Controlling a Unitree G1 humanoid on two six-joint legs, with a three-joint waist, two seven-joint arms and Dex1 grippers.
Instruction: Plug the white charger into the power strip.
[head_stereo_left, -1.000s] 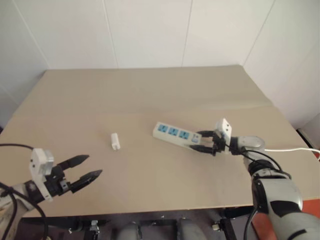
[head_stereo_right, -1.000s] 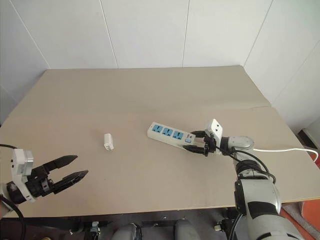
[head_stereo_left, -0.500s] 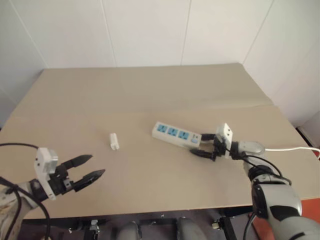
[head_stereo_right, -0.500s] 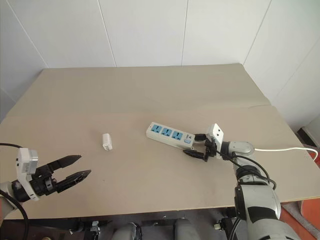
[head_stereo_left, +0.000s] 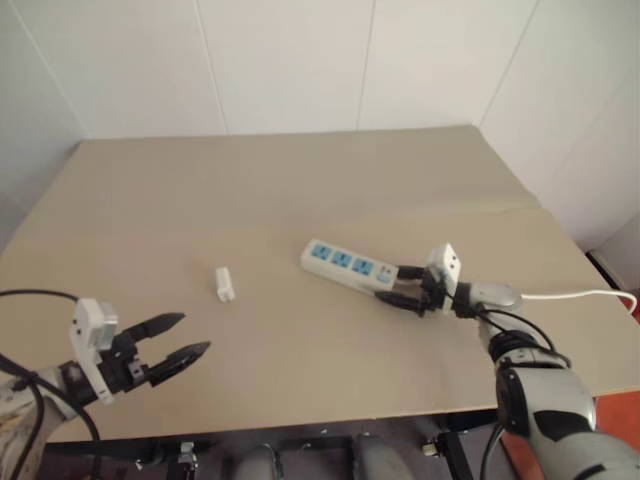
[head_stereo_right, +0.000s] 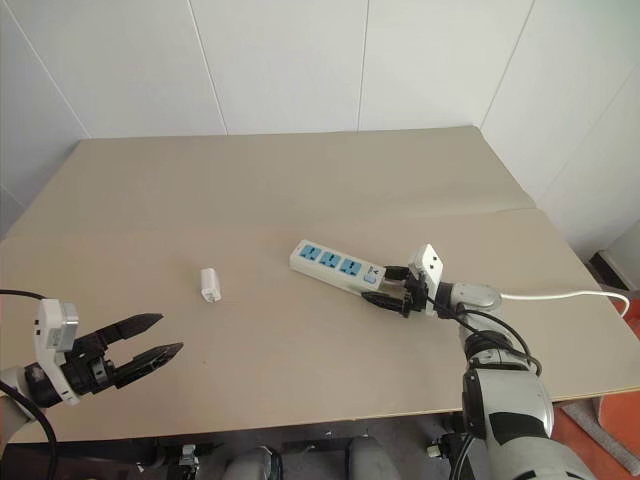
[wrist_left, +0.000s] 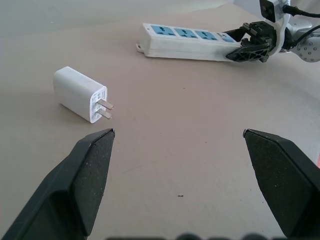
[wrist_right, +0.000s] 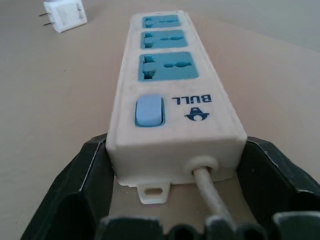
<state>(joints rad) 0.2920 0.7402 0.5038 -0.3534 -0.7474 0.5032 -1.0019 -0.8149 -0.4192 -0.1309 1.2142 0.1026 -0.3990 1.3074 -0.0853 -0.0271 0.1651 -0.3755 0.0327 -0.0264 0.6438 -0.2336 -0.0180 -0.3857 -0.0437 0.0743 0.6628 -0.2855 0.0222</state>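
Note:
The power strip (head_stereo_left: 350, 268) lies flat right of the table's middle, three blue sockets up, switch and cord at its right end. My right gripper (head_stereo_left: 390, 283) is at that end, a black finger (wrist_right: 75, 190) at each side of the strip (wrist_right: 170, 100), closing on it. The white charger (head_stereo_left: 226, 283) lies on its side left of the strip, prongs (wrist_left: 104, 109) level. My left gripper (head_stereo_left: 195, 332) hovers open near the table's front left, the charger (wrist_left: 80, 101) ahead of its fingers and apart from them.
The strip's thin white cord (head_stereo_left: 580, 295) runs right, off the table's edge. The tan table (head_stereo_left: 300, 190) has a seam across its middle. White walls stand behind and to the right.
The whole view has shifted a little. My right gripper has turned slightly at the strip's cord end. The left gripper and the charger have stayed put.

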